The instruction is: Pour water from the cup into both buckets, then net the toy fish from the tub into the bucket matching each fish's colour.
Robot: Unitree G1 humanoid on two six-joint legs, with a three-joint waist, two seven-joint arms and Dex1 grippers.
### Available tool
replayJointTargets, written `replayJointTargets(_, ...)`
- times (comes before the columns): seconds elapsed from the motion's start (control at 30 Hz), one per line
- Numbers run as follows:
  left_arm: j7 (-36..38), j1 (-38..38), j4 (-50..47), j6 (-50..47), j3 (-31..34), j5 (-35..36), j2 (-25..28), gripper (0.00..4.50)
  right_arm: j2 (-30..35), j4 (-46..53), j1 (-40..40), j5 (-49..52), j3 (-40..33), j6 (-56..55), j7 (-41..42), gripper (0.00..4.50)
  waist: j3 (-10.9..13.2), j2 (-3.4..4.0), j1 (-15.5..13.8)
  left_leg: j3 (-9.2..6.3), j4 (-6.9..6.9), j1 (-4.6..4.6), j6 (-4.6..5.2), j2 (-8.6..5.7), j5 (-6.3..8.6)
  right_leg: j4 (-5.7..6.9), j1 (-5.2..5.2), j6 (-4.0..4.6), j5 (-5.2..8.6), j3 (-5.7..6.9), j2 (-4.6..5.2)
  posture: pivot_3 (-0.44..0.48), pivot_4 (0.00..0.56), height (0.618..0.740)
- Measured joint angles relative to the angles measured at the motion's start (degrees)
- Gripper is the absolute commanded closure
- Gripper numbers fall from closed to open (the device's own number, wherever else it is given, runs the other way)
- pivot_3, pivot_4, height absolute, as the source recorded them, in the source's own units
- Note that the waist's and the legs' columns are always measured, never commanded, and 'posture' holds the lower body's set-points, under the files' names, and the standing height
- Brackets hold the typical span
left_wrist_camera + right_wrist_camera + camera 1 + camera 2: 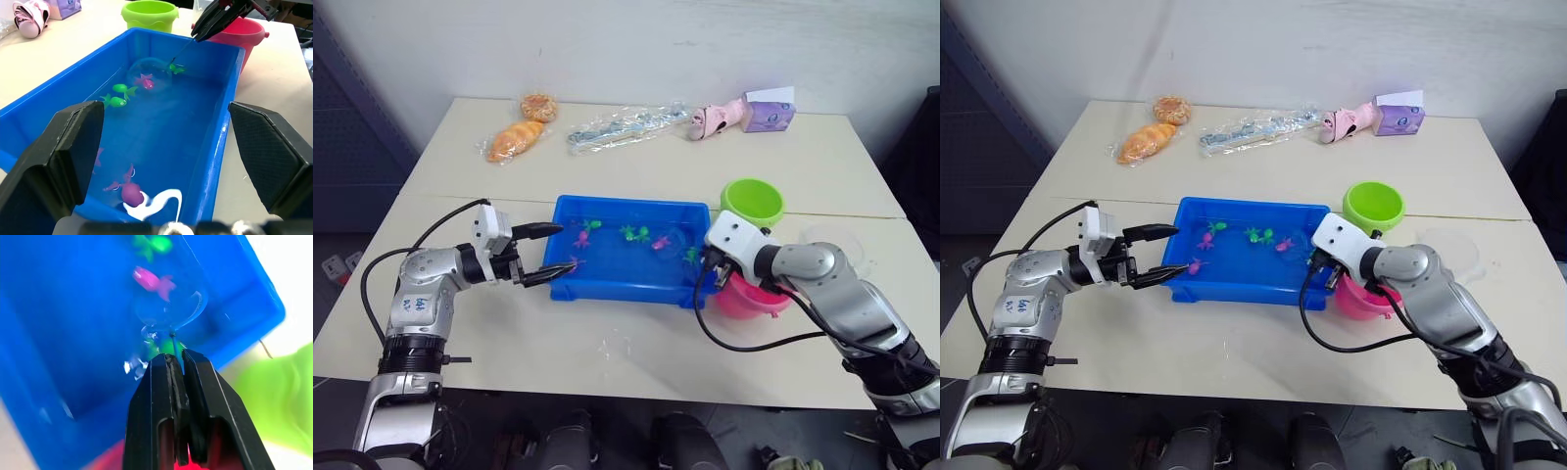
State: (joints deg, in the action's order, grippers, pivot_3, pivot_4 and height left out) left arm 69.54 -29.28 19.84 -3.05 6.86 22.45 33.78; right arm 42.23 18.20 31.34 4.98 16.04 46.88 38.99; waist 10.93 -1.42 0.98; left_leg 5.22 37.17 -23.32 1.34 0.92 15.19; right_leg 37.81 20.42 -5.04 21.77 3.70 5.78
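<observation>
Across the tub [607,284], seven fish lie in water, four green [117,100] and three pink [146,82], while the right gripper [177,363] pinches the net [149,78] by its stick over two buckets, green [753,201] and pink [744,299], and the left gripper [548,253] gapes empty.

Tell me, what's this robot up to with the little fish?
The right gripper is shut on the net and dips its hoop into the water of the blue tub, close to a pink fish. Several green and pink fish float there. The left gripper hangs open at the tub's other end, holding nothing. The green bucket and pink bucket stand beside the tub, near the right arm.
</observation>
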Motion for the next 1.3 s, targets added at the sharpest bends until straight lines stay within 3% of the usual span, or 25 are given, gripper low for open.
replayJointTargets(0.4,-1.1,-0.21,-0.3,0.0,-0.41,-0.01,-0.23,0.14,-1.56,5.48,-3.33,8.04,-7.78,8.27,1.46,4.5,0.0,0.0,0.52,-0.01,-0.04,0.0,0.0,0.0,0.0,-0.02,0.0,0.0,0.0,-0.01,0.0,0.0,0.15,0.74)
replayJointTargets(0.93,0.74,-4.84,-1.01,-1.18,-3.41,0.26,-3.72,0.14,-2.27,23.54,-17.35,34.29,-44.06,24.19,2.82,4.5,0.0,0.0,0.25,-0.03,-0.1,0.0,0.03,-0.01,0.02,-0.08,-0.06,0.0,0.0,-0.02,0.0,0.0,0.15,0.74)
replayJointTargets(1.13,2.42,-6.98,-0.82,-1.99,-4.91,0.53,-5.61,0.14,-1.96,28.93,-28.57,38.33,-57.03,20.03,3.42,4.5,0.0,0.0,-0.09,-0.01,-0.11,0.01,0.03,-0.03,0.02,-0.09,-0.07,-0.01,0.0,-0.03,-0.03,0.0,0.15,0.74)
replayJointTargets(1.3,3.84,-8.99,0.36,-1.99,-6.37,0.6,-8.23,0.14,-1.87,29.89,-43.52,30.78,-62.92,4.51,6.37,4.5,-0.01,-0.01,-0.81,0.07,-0.09,0.07,0.03,-0.02,0.01,-0.15,-0.11,-0.06,-0.03,-0.11,-0.12,0.0,0.15,0.74)
